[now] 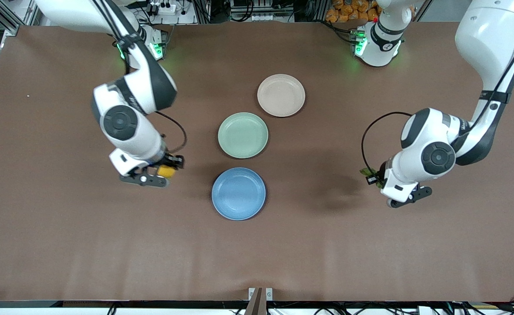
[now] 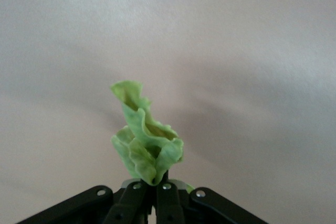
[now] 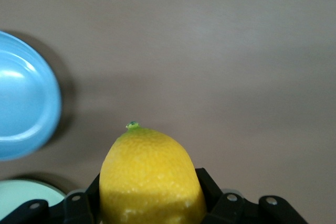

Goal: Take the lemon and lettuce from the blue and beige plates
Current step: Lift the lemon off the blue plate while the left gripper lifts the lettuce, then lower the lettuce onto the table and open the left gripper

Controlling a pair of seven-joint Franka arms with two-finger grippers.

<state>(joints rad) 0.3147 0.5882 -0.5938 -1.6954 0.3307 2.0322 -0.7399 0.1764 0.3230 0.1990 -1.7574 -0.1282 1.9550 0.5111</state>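
Blue plate bare; lemon smooth yellow; lettuce ruffled green.

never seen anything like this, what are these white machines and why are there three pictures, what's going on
These are two robot arms at a brown table. The big picture looks down from a camera facing them; the two small ones come from cameras on each arm's wrist.

Three empty plates lie mid-table: a beige plate closest to the robots, a green plate in the middle, and a blue plate nearest the camera.

The right gripper has its fingers shut on a lemon, over bare table beside the blue plate. The left gripper pinches a lettuce leaf over bare table at its own end. So both items are already off the plates.
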